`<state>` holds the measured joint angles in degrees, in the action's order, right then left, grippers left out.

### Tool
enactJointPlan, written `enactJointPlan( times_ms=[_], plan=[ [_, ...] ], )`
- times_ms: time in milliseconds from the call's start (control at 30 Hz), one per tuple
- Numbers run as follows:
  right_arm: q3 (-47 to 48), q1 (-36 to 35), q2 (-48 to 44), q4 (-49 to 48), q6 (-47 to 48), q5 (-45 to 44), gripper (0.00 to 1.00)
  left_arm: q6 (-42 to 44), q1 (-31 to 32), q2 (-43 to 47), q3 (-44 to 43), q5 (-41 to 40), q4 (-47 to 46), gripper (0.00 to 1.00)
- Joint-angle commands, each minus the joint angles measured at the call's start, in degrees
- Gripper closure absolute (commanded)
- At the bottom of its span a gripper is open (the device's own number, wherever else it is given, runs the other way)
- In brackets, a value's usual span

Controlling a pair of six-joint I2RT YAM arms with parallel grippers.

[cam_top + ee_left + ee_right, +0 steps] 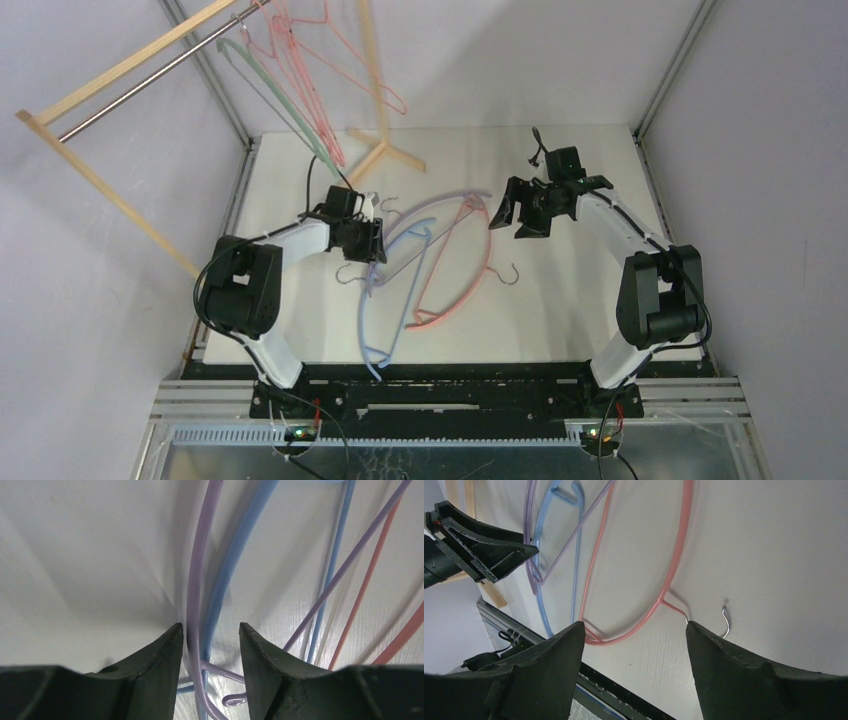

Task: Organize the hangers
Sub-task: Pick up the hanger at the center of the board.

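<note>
Straddling the lilac hanger and blue hanger lying on the table, your nearer left gripper is part-open, clamping nothing, their arms running straight out between its jaws; the right gripper hovers wide open and empty.

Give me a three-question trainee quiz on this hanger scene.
1. True or false: the right tool is gripping the pink hanger.
2. Which hanger bars run between the fingers of the left tool? A) lilac hanger and blue hanger; B) pink only; C) none.
3. Fill in: the green hanger hangs on the wooden rack, from its metal ____.
Key: 1 false, its jaws stand open and empty; 2 A; 3 rod.
</note>
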<state>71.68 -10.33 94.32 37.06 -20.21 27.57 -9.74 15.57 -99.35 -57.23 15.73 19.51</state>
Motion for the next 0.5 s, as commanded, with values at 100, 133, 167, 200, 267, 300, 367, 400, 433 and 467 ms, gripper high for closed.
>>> enactJointPlan(
  times_ms=[100,133,167,200,267,300,367,400,433,467],
  plan=[
    [-0.5,0.3,-1.1,-1.9,0.7,1.1,0.18,-0.8,-0.2,0.4,3.3,1.8,-1.2,0.56],
    [-0.5,0.4,-1.1,-2.0,0.6,1.2,0.19,-0.9,-0.1,0.9,3.6,2.0,-1.2,0.58],
    [-0.5,0.4,-1.1,-2.1,0.6,1.4,0.19,-1.0,-0.1,1.2,3.7,2.1,-1.3,0.59],
    [-0.5,0.4,-1.1,-2.1,0.6,1.4,0.19,-1.1,-0.1,1.5,4.0,2.2,-1.4,0.62],
    [-0.5,0.4,-1.1,-2.2,0.6,1.7,0.19,-1.2,-0.2,1.8,4.4,2.5,-1.4,0.72],
    [-0.6,0.4,-1.2,-2.4,0.5,1.8,0.19,-1.4,-0.1,1.9,4.7,2.7,-1.6,0.77],
    [-0.9,0.4,-1.6,-2.7,0.3,2.1,0.19,-1.8,0.0,2.2,5.3,2.9,-2.0,0.85],
    [-0.9,0.4,-1.7,-2.8,0.3,2.2,0.19,-2.0,0.0,2.4,5.7,2.9,-2.1,0.87],
    [-0.9,0.4,-1.9,-2.9,0.3,2.3,0.19,-2.1,0.1,2.7,6.0,2.9,-2.2,0.89],
    [-0.9,0.4,-2.0,-3.1,0.2,2.3,0.19,-2.2,0.1,3.1,6.3,2.8,-2.2,0.95]
  ],
)
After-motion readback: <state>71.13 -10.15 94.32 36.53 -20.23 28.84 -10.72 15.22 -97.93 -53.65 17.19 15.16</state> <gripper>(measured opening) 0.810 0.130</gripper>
